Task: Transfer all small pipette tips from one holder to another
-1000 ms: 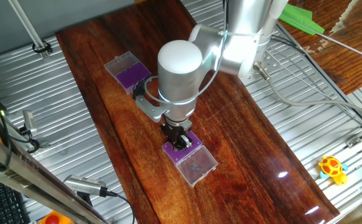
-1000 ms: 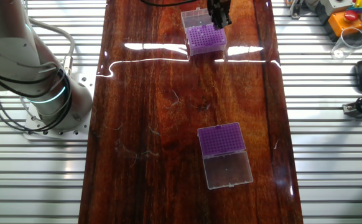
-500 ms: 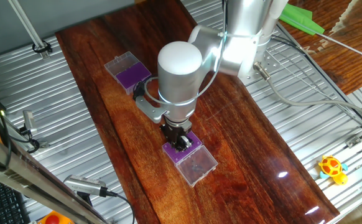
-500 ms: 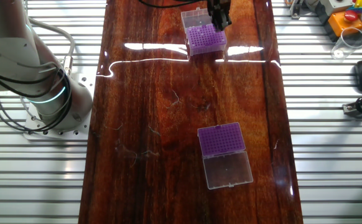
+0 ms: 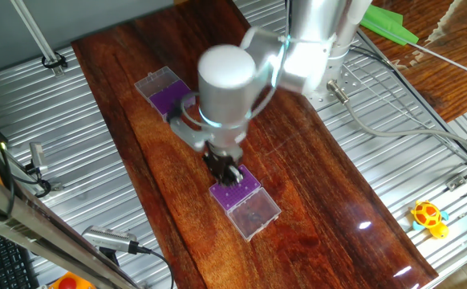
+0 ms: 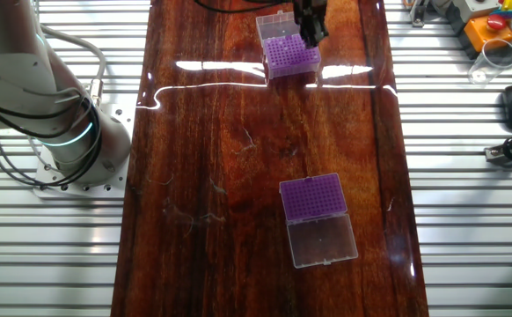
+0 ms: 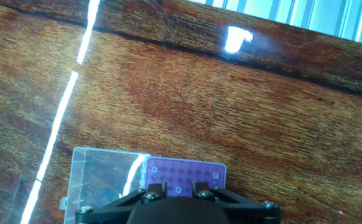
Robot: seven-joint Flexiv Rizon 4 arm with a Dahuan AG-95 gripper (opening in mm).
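- gripper (image 5: 230,173) is moving right over the purple tip holder (image 5: 235,190) near one end of the wooden worktop (image 5: 314,185), with that holder's clear lid (image 5: 256,215) flipped open beside it
- honestly can't tell if the fingers are apart or together, the arm is blurry and the hand view hides the tips
- second purple holder (image 6: 314,195) sits well apart toward the other end, its clear lid (image 6: 324,239) open too

Two purple tip racks sit flat on the wooden table, lids hinged open. One rack (image 6: 288,55) lies near the table's far end, the other rack (image 6: 314,197) nearer its middle, clear lid (image 6: 324,239) beside it.
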